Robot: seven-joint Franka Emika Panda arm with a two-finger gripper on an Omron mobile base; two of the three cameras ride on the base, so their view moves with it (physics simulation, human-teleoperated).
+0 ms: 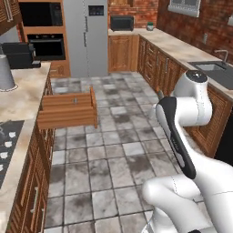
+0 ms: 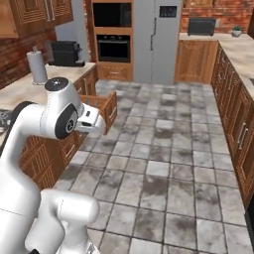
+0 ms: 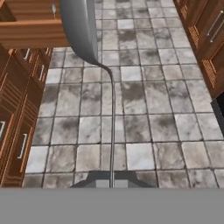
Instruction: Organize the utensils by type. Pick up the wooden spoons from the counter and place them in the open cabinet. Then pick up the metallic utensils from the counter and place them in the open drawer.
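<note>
Pincer (image 3: 112, 181) is clenched on the thin handle of a grey metal spoon (image 3: 83, 30), as the hand view shows: the wire-slim handle rises from between the two dark finger tips and ends in the oval bowl, which points away from the hand toward the open drawer (image 3: 35, 26). The spoon hangs over the grey tiled floor (image 3: 144, 122), with its bowl near the front corner of the drawer but not inside it. In the left base view the open drawer (image 1: 68, 111) stands pulled out from the row of wooden cabinets under the tabletop (image 1: 20, 98), a wide shallow box of medium-brown wood with thick walls. The same view shows a dark stovetop panel (image 1: 7, 145) set into the tabletop and a coffee machine (image 1: 18, 54) at its far end. In the right base view the white arm (image 2: 59, 116) bends in front of the drawer (image 2: 106, 106), and a paper towel roll (image 2: 36, 67) stands upright on the tabletop (image 2: 22, 89) behind it. I cannot tell from these pictures if there is something already inside the drawer.
</note>
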